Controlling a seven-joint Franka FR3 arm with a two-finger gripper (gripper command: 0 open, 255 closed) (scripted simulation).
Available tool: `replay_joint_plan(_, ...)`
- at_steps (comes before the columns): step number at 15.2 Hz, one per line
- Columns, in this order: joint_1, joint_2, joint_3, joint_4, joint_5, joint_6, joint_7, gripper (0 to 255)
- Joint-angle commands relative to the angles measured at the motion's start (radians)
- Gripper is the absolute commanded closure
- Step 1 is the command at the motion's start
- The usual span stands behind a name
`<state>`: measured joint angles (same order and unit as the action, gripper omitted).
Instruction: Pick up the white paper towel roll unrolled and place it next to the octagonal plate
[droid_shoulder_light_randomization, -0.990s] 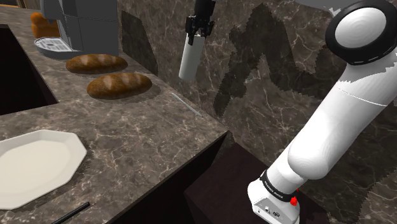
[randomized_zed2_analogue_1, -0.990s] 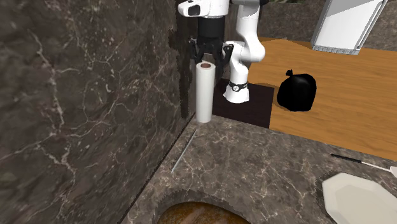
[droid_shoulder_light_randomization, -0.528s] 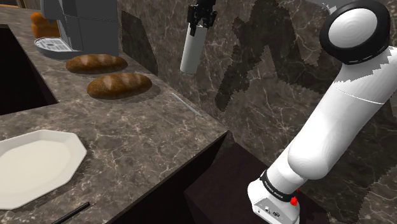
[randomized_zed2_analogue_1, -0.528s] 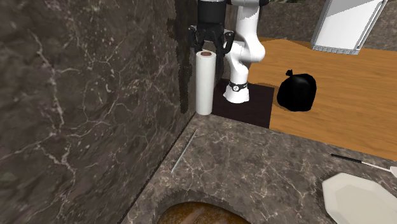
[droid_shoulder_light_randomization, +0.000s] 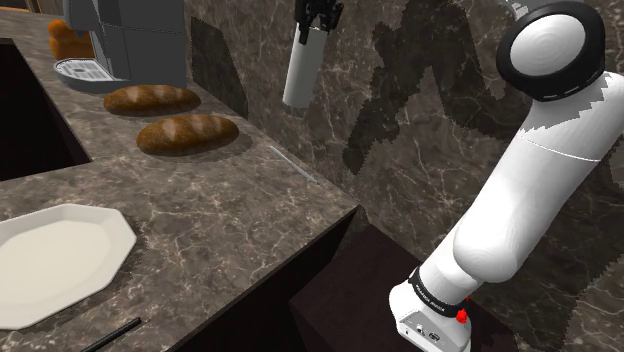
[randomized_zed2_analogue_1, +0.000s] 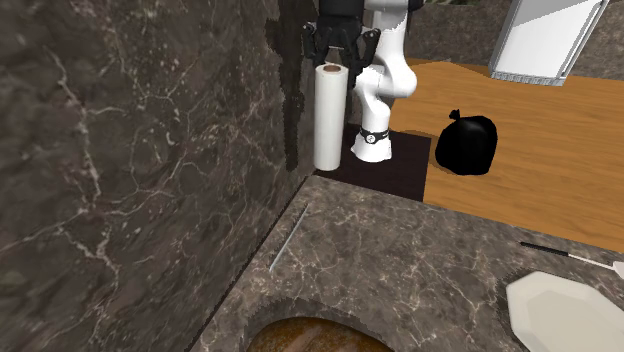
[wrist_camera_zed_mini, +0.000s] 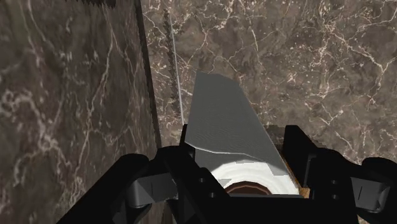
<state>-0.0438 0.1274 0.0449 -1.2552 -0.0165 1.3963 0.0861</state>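
Note:
A white paper towel roll (droid_shoulder_light_randomization: 298, 72) hangs upright in the air beside the dark marble wall, high above the counter's end. My black gripper (droid_shoulder_light_randomization: 312, 22) is shut on the roll's top end. In the second exterior view the roll (randomized_zed2_analogue_1: 329, 115) hangs from the gripper (randomized_zed2_analogue_1: 338, 45) over the counter's far edge. In the wrist view the fingers (wrist_camera_zed_mini: 172, 167) clasp the roll (wrist_camera_zed_mini: 229, 124) between them, and its cardboard core shows. The white octagonal plate (droid_shoulder_light_randomization: 55, 255) lies flat on the marble counter, far from the roll at the shoulder view's lower left; its edge (randomized_zed2_analogue_1: 570, 315) shows in the second exterior view.
Two bread loaves (droid_shoulder_light_randomization: 187, 133) (droid_shoulder_light_randomization: 150, 98) lie on the counter (droid_shoulder_light_randomization: 240, 215) before a grey machine (droid_shoulder_light_randomization: 125, 40). A dark sink (droid_shoulder_light_randomization: 25, 120) is at the left. A thin rod (droid_shoulder_light_randomization: 295, 165) lies by the wall, a black stick (droid_shoulder_light_randomization: 110, 335) near the plate. A black bag (randomized_zed2_analogue_1: 466, 143) sits on the floor.
The gripper has risen with the roll clasped in it, carrying it higher above the counter along the wall. Nothing on the counter has moved.

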Motion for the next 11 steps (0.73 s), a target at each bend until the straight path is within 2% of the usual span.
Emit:
replay_joint_plan(1,0.023,-0.032,0.018,-0.063,-0.001,0.03,0.041,255)
replay_joint_plan(6,0.08,-0.098,0.068,-0.207,0.001,0.108,0.15,255)
replay_joint_plan(11,0.135,-0.131,0.121,-0.306,0.003,0.173,0.259,255)
